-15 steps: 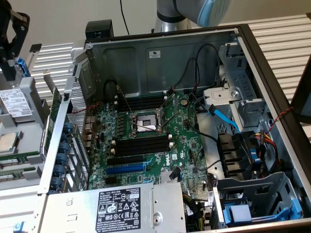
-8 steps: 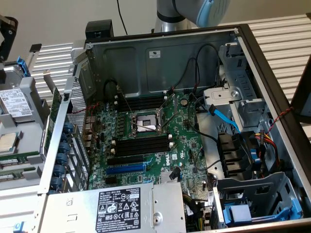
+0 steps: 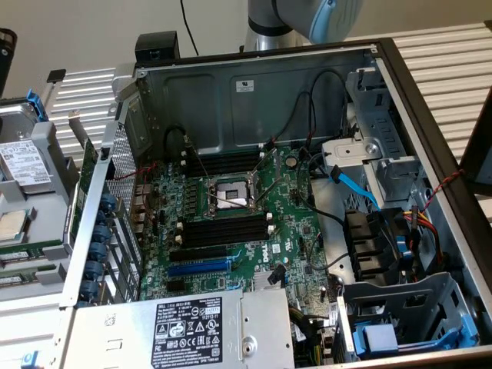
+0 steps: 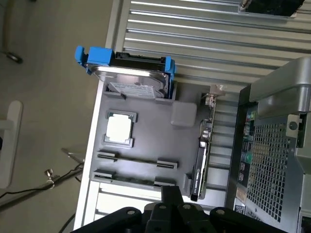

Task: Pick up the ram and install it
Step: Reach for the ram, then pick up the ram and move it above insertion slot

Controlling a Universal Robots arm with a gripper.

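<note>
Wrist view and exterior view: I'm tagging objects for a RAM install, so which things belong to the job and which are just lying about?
Job: ram on edge in the tray; black memory slots on the motherboard; tool.
Lying about: hard drive, processor chip, expansion card, blue slot, power supply.

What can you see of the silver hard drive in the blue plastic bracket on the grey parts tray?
The silver hard drive is a flat metal box with a white printed label on its broad face. A blue plastic bracket clasps its edges, with tabs sticking out at the corners. It sits in a raised holder at one end of the grey parts tray, apparently propped at a slant. A square processor chip lies on the tray next to it, apart from it.
</note>
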